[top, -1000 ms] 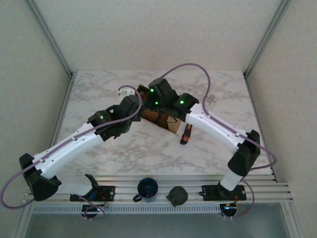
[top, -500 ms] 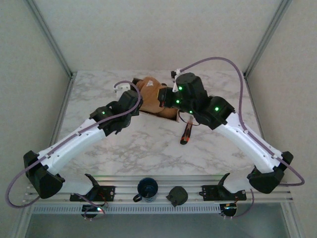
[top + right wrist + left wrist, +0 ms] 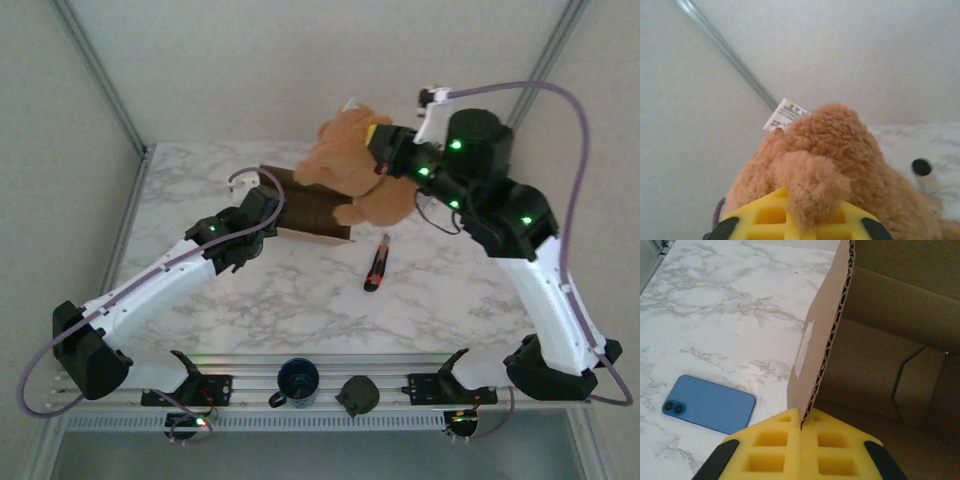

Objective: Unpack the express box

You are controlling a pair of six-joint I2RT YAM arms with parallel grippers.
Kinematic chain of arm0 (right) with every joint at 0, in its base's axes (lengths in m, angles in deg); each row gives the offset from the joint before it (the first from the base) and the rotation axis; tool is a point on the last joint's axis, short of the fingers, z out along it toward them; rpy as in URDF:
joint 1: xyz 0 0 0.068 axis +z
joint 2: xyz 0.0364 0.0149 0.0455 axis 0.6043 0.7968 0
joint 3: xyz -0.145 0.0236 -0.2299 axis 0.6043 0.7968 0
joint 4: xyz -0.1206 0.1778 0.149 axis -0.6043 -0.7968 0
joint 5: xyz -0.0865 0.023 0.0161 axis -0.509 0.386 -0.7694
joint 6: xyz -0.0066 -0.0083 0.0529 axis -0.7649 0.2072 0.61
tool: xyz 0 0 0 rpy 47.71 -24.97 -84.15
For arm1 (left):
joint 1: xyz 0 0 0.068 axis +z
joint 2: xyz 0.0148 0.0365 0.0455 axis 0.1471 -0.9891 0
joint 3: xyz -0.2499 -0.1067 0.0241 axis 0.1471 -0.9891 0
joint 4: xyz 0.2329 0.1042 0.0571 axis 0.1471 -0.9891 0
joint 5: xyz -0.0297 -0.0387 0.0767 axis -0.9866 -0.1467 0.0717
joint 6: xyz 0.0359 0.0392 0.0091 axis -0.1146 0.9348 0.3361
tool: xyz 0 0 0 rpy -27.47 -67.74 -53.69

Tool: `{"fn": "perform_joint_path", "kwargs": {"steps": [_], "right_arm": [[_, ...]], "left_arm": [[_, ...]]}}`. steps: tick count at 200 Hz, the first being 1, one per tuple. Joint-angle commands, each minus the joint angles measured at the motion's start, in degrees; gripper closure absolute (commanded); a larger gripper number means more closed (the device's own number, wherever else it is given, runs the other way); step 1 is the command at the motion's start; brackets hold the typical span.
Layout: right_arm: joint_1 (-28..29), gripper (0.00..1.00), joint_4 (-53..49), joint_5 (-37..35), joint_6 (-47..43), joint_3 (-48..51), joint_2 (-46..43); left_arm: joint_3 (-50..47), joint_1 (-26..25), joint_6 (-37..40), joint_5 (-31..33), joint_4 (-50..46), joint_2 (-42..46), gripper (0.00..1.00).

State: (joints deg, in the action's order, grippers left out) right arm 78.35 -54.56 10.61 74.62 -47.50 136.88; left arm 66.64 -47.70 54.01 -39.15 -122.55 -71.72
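The express box (image 3: 312,210), a brown carton, stands open at the middle back of the table. My left gripper (image 3: 268,202) is shut on its left flap; in the left wrist view the yellow pads (image 3: 775,445) pinch the corrugated flap (image 3: 821,340) edge-on, with the box's bare inside (image 3: 890,365) to the right. My right gripper (image 3: 382,150) is raised above and to the right of the box, shut on a tan plush bear (image 3: 350,165). In the right wrist view the bear (image 3: 850,160) hangs from my gripper (image 3: 812,220), with a white tag (image 3: 785,115) on its back.
A red and black knife (image 3: 377,264) lies on the marble table (image 3: 300,300) right of the box. A blue phone (image 3: 709,404) lies flat left of the box. A dark cup (image 3: 298,380) and a black lump (image 3: 357,394) sit at the near rail.
My right arm has pulled the plush bear up out of the box and swung it up and to the right. My left gripper has kept hold of the flap.
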Motion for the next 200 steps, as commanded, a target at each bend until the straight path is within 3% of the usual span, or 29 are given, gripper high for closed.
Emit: {"fn": "perform_joint_path", "kwargs": {"steps": [1, 35, 68, 91, 147, 178, 200], "right_arm": [[-2.52, 1.0, -7.32, -6.54, -5.19, -4.7, -0.79], [-9.65, 1.0, -20.05, -10.55, -9.53, -9.16, 1.34], [-20.0, 1.0, -28.08, -6.02, -12.77, -6.57, 4.28], [-25.85, 1.0, -26.94, -1.91, -13.22, 1.89, 3.99], [-32.77, 1.0, -22.0, -3.78, -12.59, 20.73, 2.75], [-34.84, 1.0, -20.97, -5.07, -12.82, 25.86, 3.01], [-35.43, 1.0, -21.34, -6.42, -13.53, 27.03, 3.19]], "left_arm": [[-0.82, 1.0, -1.18, -0.52, 0.82, -0.44, 1.0], [-0.91, 2.64, -2.09, -1.77, -0.06, -1.75, 1.0], [-1.26, 5.1, -3.25, -4.67, 0.01, -3.67, 1.0], [-0.6, 6.18, -3.64, -7.04, 0.06, -5.99, 1.0], [3.27, 7.48, -2.94, -7.67, -2.97, -11.21, 1.0], [7.62, 8.61, -2.2, -7.93, -5.38, -12.84, 0.95], [13.51, 9.17, -1.15, -10.66, -9.18, -14.15, 1.0]]}}
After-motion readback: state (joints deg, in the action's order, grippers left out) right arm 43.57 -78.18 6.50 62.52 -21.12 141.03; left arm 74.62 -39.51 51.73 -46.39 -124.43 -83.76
